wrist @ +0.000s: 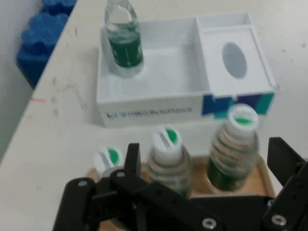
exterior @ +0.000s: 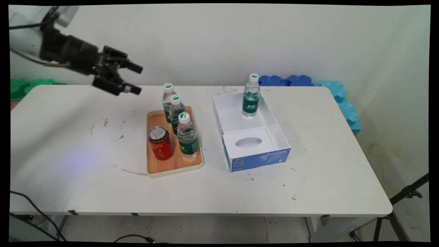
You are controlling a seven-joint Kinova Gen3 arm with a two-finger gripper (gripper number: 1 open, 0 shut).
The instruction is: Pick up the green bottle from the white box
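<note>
White table (exterior: 68,144), plain white wall (exterior: 240,37) behind; blue foam blocks (exterior: 339,99) right, green foam blocks (exterior: 24,87) left.

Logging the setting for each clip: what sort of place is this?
Probably a robot lab or test room: a plain white folding table against a bare wall, foam mats behind it, and a tripod leg at right.

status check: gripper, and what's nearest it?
Gripper open, empty, raised above table's far left. Nearest: three water bottles and red can on wooden tray. Fourth bottle upright in white box, apart.
</note>
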